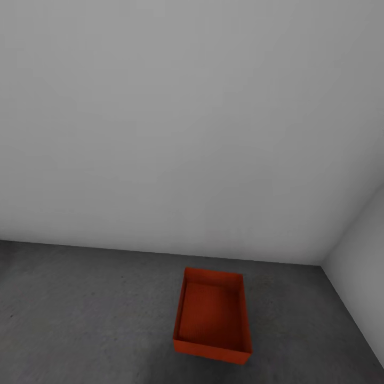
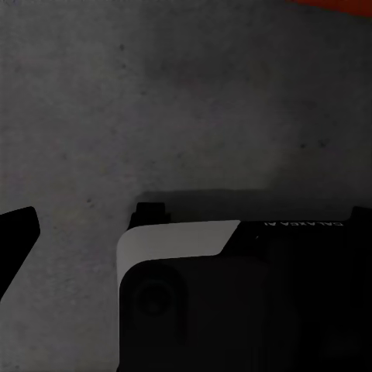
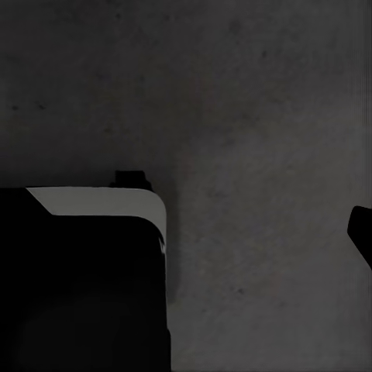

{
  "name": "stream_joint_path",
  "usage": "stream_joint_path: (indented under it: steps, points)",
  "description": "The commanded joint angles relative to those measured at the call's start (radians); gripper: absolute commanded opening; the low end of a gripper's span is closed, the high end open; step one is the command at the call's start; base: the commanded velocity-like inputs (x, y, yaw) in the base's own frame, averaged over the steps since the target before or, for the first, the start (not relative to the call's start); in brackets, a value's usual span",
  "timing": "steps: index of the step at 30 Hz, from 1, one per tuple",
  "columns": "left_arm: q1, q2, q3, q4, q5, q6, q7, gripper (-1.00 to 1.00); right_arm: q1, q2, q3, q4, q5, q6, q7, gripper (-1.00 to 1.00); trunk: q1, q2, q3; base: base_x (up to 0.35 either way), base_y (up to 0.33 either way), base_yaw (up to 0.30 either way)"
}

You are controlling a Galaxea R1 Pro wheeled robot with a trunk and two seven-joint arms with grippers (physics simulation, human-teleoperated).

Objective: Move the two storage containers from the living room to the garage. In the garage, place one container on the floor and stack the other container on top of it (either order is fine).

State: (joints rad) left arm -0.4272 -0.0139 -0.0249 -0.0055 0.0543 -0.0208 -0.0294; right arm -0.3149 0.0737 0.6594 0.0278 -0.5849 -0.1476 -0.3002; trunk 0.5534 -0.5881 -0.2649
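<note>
hands: grip state unclear | container (image 1: 213, 317) on floor (image 1: 80, 314), near corner walls (image 1: 357, 266)

1 orange-red storage container (image 1: 213, 316) on 1 grey concrete floor (image 1: 80, 314), 2 pale walls (image 1: 176, 117).

Arms low, wrist cams pointed down.
Black-and-white robot base (image 2: 232, 302) visible under the left wrist, again under the right wrist (image 3: 81, 279). One dark fingertip (image 2: 14, 236) at left frame edge, another (image 3: 361, 232) at right; jaw state unreadable.
</note>
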Motion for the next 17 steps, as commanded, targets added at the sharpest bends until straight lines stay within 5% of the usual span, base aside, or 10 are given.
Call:
stream_joint_path:
  steps: [1,17]
  points:
    - [-0.001,0.000,-0.003,0.001,0.006,-0.002,-0.003,1.00,-0.001,-0.001,0.008,0.003,-0.008,-0.006,0.000,1.00,0.000,-0.001,-0.001,0.000,0.000,0.000]
    - [-0.001,0.000,-0.003,0.001,0.006,-0.002,-0.003,1.00,-0.001,-0.002,0.008,0.003,-0.008,-0.007,0.000,1.00,0.000,-0.001,-0.001,0.000,0.000,0.000]
